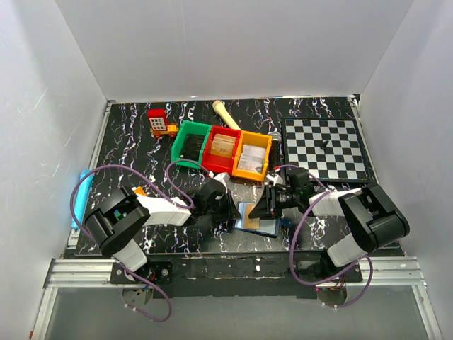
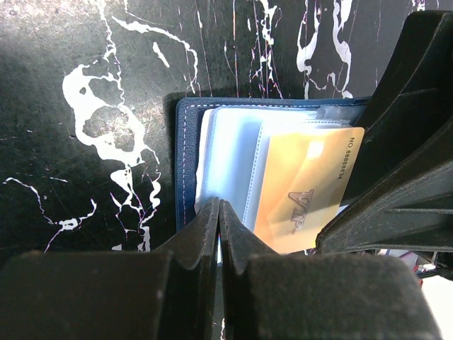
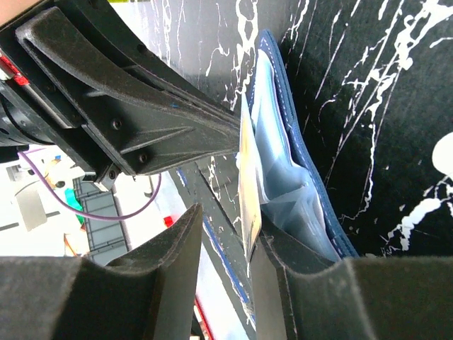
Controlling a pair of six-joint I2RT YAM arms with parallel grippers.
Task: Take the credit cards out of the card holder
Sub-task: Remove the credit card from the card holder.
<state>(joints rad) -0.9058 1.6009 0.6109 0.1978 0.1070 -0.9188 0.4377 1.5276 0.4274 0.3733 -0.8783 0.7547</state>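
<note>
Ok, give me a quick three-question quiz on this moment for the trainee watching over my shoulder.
1. True or false: the card holder is folded shut.
2. Which word is printed on the gold card sticking out of its clear sleeve? A) VIP B) BANK C) GIFT
3. Which gripper has the gold card's edge standing between its spread fingers?

Key
1. False: it lies open, with the sleeves showing.
2. A
3. The right gripper.
</note>
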